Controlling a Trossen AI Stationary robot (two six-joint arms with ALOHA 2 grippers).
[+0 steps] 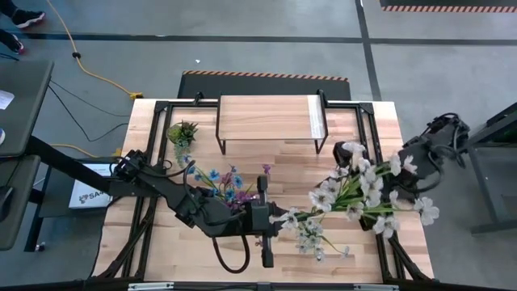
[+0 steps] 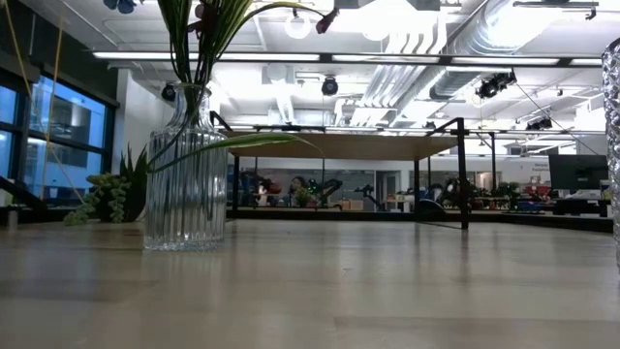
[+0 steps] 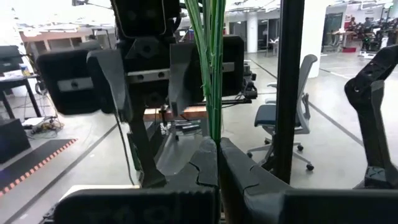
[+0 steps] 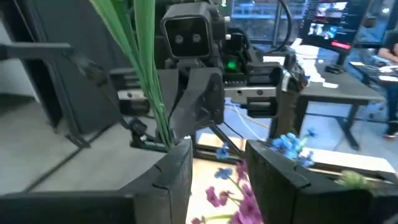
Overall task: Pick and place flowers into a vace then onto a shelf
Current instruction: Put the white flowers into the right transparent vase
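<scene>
My left gripper [image 1: 280, 218] is over the table's middle, pointing toward the right edge. It is shut on the green stems of a white-blossomed flower spray [image 1: 363, 198]. My right gripper [image 4: 217, 177] faces it from the right among the blossoms, open, with nothing between its fingers. The stems [image 4: 146, 81] pass beside one of those fingers. A ribbed glass vase [image 2: 186, 170] stands on the table with blue and purple flowers [image 1: 224, 183] in it, mostly hidden under my left arm in the high view. The shelf [image 1: 269, 119] stands at the far edge. My left gripper pinches the bundle of green stems [image 3: 212, 127] between its two fingers, near the stems' cut ends. The fingers come level from the table's left. The spray reaches out past the fingertips toward the right and rises, lifted clear of the table.
A small green potted plant [image 1: 182, 132] sits left of the shelf. A second ribbed glass edge [image 2: 612, 145] shows at the right border of the low view. Black frame bars run along the table's sides. Bare wood lies near the front edge [image 1: 194, 259].
</scene>
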